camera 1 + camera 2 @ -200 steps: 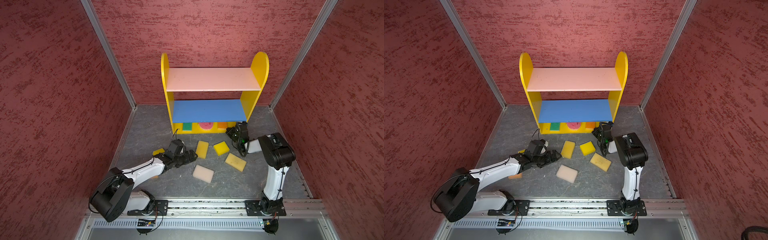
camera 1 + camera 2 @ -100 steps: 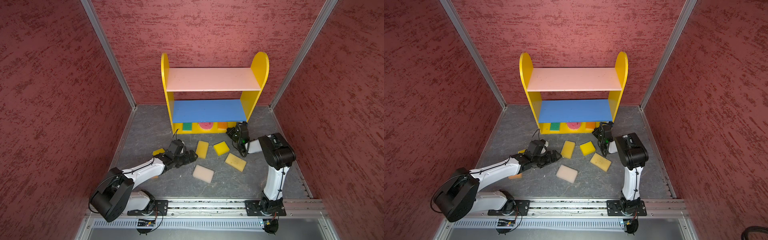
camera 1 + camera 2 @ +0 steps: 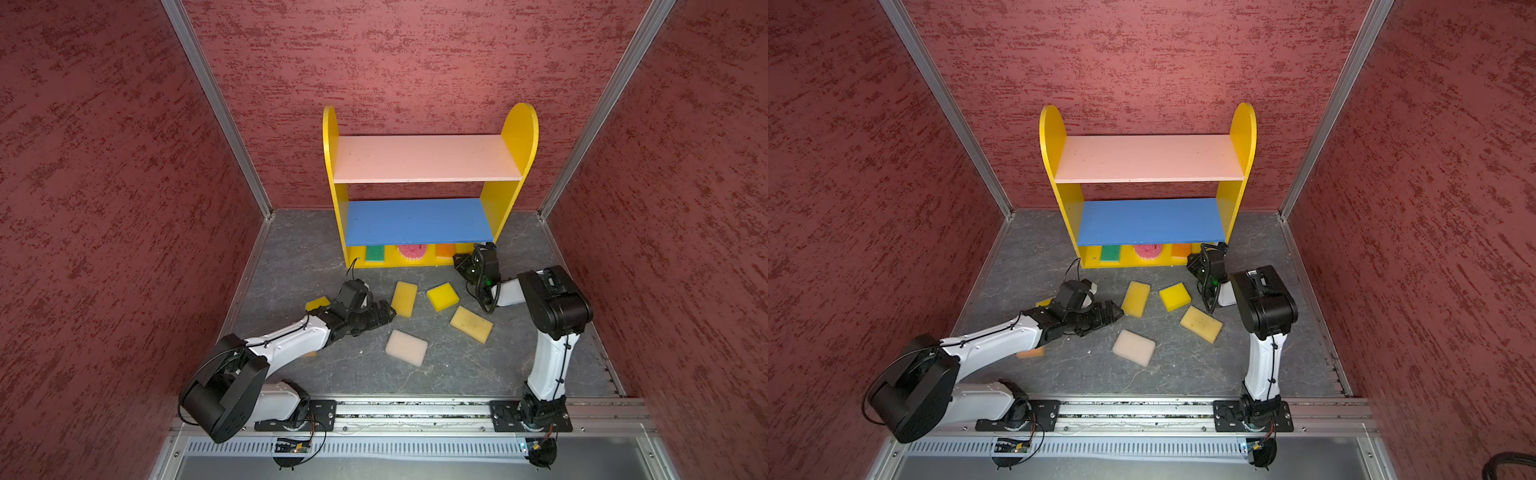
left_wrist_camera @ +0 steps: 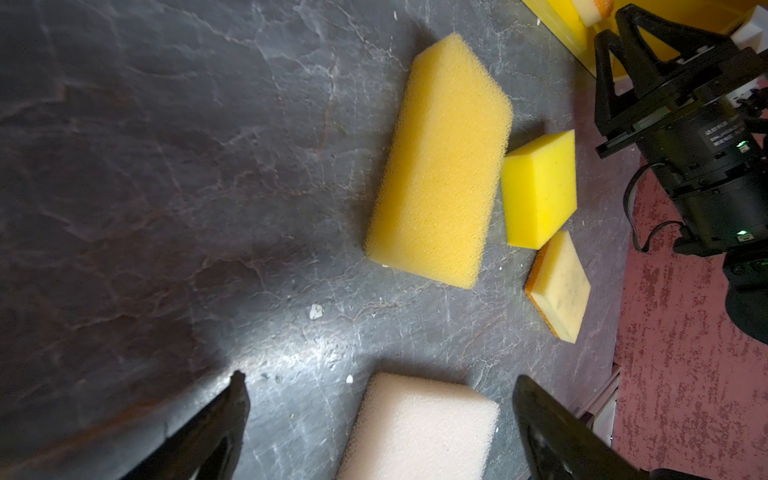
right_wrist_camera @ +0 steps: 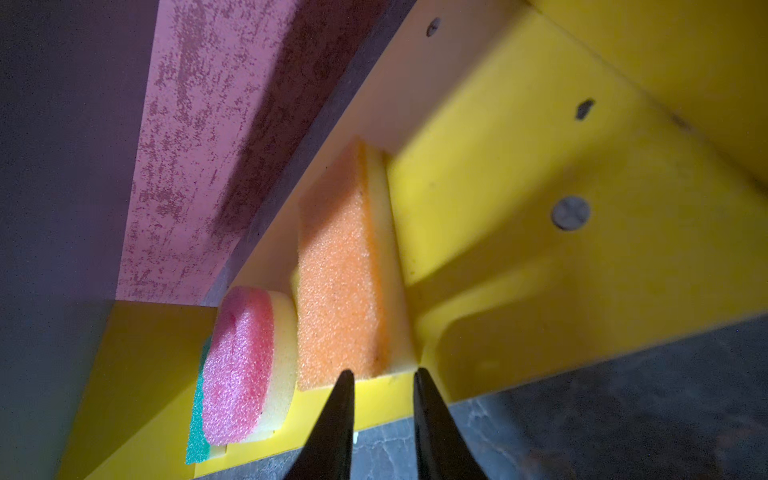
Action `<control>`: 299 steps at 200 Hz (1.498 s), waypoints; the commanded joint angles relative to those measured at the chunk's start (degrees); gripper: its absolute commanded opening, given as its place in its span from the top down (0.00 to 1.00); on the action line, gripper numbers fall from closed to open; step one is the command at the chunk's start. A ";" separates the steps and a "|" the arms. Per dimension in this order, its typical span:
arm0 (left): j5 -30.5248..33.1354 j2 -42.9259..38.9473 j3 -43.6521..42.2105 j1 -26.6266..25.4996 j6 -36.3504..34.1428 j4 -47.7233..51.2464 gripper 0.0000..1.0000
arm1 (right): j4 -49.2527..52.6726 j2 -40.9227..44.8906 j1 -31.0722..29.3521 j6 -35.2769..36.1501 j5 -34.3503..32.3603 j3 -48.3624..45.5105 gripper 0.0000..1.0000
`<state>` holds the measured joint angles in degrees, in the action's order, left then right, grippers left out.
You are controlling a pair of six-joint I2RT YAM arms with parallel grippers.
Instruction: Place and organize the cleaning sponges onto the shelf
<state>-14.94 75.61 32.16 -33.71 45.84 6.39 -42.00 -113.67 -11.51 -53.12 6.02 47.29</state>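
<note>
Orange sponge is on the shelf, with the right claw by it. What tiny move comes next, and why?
Probably keep the right gripper at the shelf and close its jaws again. Its jaws stand apart, and the orange sponge lies there by itself, so it looks let go.

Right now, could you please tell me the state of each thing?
Shelf: upright.
Orange sponge: flat, bottom board.
Pink round sponge: flat, bottom board.
Green sponge: bottom board.
Golden sponge: flat on floor.
Yellow sponge: flat on floor.
Tan sponge: flat on floor.
Cream sponge: flat on floor.
Left gripper: open, empty.
Right gripper: narrowly open, empty.
</note>
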 commanded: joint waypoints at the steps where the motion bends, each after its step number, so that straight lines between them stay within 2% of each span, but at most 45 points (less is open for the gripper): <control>1: -0.11 0.55 1.11 -0.56 0.39 -0.76 0.02 | -1.89 3.60 2.81 -0.63 -3.62 -0.79 0.70; 18: 0.04 0.52 0.98 -0.78 0.40 -0.86 0.02 | -3.11 4.30 2.83 -1.53 -3.02 -2.29 0.72; 32: 0.06 0.58 0.82 -0.84 0.50 -1.06 0.02 | -4.76 4.39 2.83 -2.70 -2.45 -3.73 0.88; 46: 0.16 0.41 0.66 -0.98 0.65 -1.09 0.02 | -6.40 3.93 2.81 -4.12 -2.09 -4.76 1.00; 299: 0.37 1.17 0.09 -1.09 0.80 -2.02 0.01 | -7.03 -4.09 -0.62 -7.49 1.91 0.11 1.00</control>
<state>-14.92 75.79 32.16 -34.59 46.30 5.91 -47.86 -116.22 -11.86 -59.46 7.57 45.93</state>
